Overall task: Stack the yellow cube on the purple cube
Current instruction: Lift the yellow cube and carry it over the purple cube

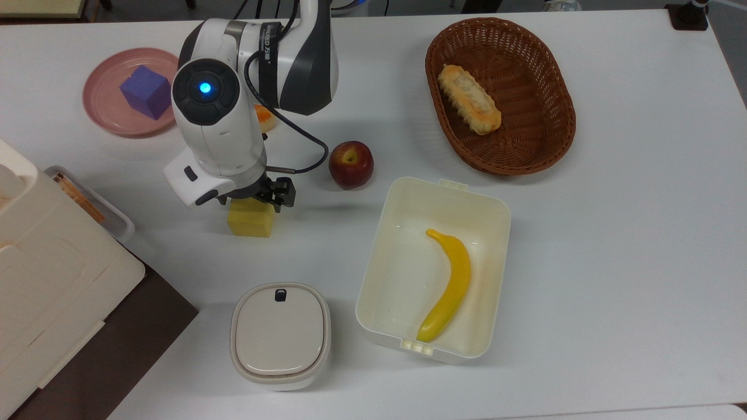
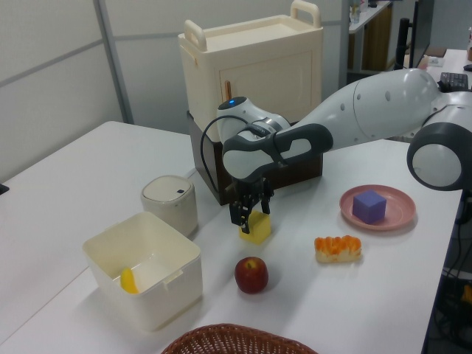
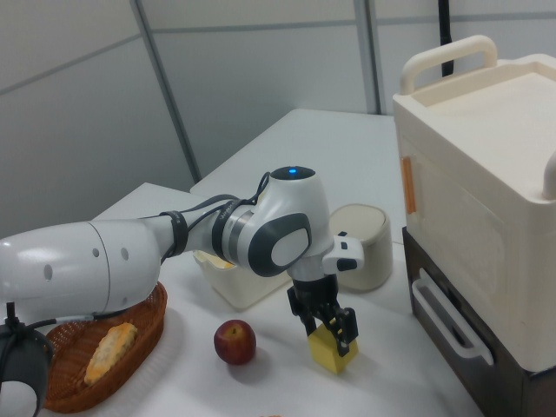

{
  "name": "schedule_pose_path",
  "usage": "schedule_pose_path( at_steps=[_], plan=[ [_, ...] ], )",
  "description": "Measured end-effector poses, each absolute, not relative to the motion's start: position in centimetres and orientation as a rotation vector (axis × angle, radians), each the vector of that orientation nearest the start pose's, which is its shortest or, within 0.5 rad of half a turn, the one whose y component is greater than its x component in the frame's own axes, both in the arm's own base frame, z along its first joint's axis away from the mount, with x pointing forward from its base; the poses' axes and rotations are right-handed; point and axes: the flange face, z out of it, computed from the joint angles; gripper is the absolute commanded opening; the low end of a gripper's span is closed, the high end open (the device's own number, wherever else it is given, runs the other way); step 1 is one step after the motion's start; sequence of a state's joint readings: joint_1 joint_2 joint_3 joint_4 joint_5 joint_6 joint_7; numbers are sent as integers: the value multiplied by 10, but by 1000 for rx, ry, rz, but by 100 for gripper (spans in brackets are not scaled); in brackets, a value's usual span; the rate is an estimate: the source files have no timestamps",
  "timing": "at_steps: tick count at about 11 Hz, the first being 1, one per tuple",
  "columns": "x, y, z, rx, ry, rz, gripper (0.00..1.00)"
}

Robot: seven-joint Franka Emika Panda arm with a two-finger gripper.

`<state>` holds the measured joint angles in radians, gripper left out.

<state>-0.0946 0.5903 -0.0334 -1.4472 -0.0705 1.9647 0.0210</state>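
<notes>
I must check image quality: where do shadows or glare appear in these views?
Top view: soft grey shadow on the table beside the yellow cube, no strong glare. Left view: faint shadow under the apple. Right view: even light, the gripper dark against the cube.

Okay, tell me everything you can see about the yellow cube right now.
The yellow cube is a plain matte block with sharp edges, sitting flat on the white table, between the apple and the cream cabinet. The gripper is down over its top, open, one finger on either side. The top view's robot wrist hides only the back part of its upper face.
</notes>
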Motion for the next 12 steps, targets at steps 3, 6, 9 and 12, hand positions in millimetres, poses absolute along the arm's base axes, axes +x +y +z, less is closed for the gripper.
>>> schedule_pose_path(
  at_steps=[3, 6, 9, 12],
  plan=[
    [700, -93, 342, -3214, 190, 109, 0],
    [699, -105, 391, -3220, 212, 11, 0],
    [671, -130, 477, -3222, 220, -47, 0],
    [640, -155, 523, -3236, 151, -35, 0]
  ],
)
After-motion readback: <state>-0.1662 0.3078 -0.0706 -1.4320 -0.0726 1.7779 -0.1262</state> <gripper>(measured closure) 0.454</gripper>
